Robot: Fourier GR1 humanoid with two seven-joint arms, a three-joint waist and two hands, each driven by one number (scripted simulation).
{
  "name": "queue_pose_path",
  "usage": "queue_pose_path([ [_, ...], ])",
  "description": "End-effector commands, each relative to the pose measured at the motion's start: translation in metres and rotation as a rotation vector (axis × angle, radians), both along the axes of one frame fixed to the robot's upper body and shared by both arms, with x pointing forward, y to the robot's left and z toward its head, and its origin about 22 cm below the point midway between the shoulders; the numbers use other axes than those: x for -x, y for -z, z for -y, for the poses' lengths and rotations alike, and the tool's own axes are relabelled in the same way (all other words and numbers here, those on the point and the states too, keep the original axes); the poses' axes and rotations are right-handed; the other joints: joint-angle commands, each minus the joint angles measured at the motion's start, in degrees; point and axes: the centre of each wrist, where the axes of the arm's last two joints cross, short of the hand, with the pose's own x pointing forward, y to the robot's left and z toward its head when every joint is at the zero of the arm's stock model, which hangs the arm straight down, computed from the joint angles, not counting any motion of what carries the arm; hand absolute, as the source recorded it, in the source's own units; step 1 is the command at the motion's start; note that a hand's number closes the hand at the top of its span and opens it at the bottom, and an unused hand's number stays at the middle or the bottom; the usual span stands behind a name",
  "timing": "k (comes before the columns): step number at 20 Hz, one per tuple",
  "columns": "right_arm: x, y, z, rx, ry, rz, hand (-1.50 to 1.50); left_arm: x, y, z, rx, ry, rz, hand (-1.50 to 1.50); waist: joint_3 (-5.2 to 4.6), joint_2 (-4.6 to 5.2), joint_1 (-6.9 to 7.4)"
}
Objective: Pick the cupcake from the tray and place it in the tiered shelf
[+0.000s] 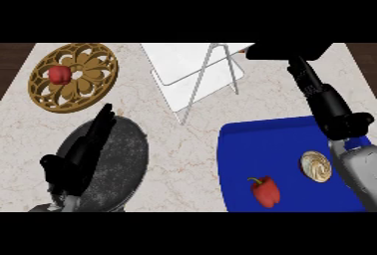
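The cupcake, a round tan swirl seen from above, sits on the blue tray near its right side. The white tiered shelf with thin metal legs stands at the back centre. My right arm runs from the lower right up past the tray, and my right hand hangs over the tray's back edge, clear of the cupcake. A small orange speck shows at the left edge of the black shape by the shelf; what it is I cannot tell. At the lower left my left hand rests open, fingers up.
A red bell pepper lies on the tray to the left of the cupcake. A dark grey round plate lies under my left hand. A gold openwork trivet at the back left carries another small red pepper.
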Motion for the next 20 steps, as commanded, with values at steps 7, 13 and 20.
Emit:
queue_pose_path([
  [7, 0.066, -0.008, 0.206, 0.486, 0.471, -0.121, 1.5, 0.015, 0.046, -0.051, 0.061, -0.258, -0.294, 0.0, 0.52, 0.51, -4.89],
  [13, 0.117, 0.06, 0.26, 0.022, 0.449, -0.171, -1.5, -0.006, 0.048, -0.062, 0.083, -0.212, -0.379, 0.0, 1.14, -1.06, -0.54],
  [20, 0.146, 0.037, 0.286, 0.151, 0.118, -0.251, -1.5, -0.005, 0.065, -0.07, 0.081, -0.22, -0.38, 0.0, 0.95, -1.45, -0.92],
])
